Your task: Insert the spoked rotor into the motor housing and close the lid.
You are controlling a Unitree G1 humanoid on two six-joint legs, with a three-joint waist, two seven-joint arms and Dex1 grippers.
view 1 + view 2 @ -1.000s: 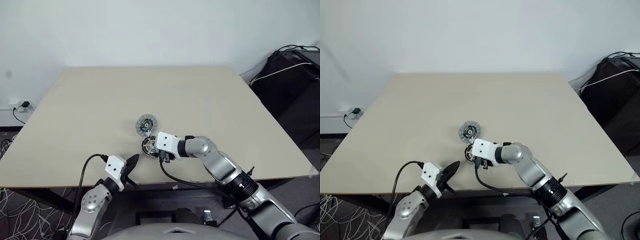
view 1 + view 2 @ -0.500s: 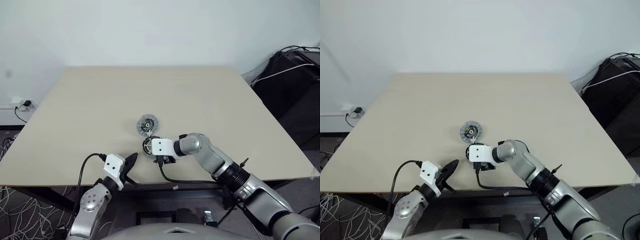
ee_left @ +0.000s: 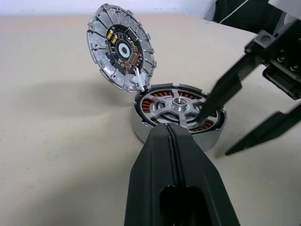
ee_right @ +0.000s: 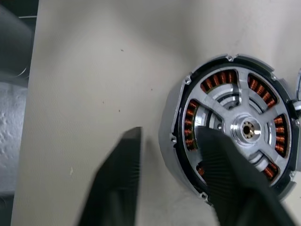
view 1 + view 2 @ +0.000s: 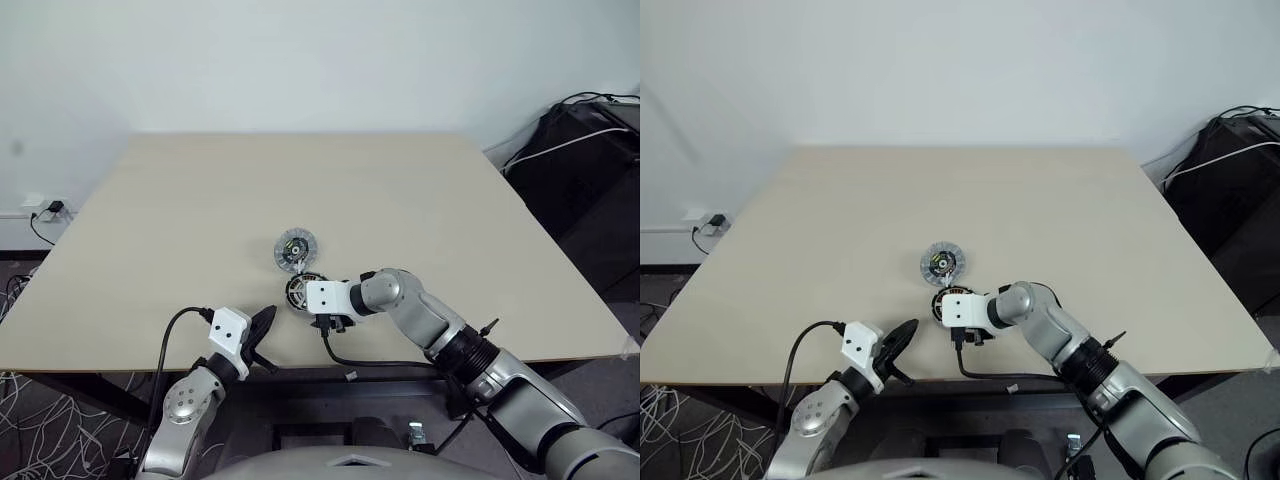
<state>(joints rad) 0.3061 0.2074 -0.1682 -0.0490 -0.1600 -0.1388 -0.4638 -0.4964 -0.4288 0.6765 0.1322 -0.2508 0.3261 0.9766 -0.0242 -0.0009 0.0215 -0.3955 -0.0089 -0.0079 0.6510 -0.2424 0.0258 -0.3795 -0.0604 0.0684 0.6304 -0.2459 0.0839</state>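
The motor housing, a silver can with copper windings, sits on the table near its front edge. Inside it lies the spoked rotor, black rim, silver spokes and hub. The lid stands tilted up at the housing's far side, its inner face showing. My right gripper comes down from the right and is open. One finger rests over the rotor, the other stands outside the housing wall above the table. My left gripper is shut, near the front edge, and points at the housing from a short way off.
The beige table spreads wide around the parts. Its front edge runs just before my left gripper. A black bag with cables stands beyond the right edge. A wall socket sits low on the left.
My right hand has sunk and tipped down over the housing, and its forearm has swung toward the table's front edge. The left gripper, housing and lid have stayed put.
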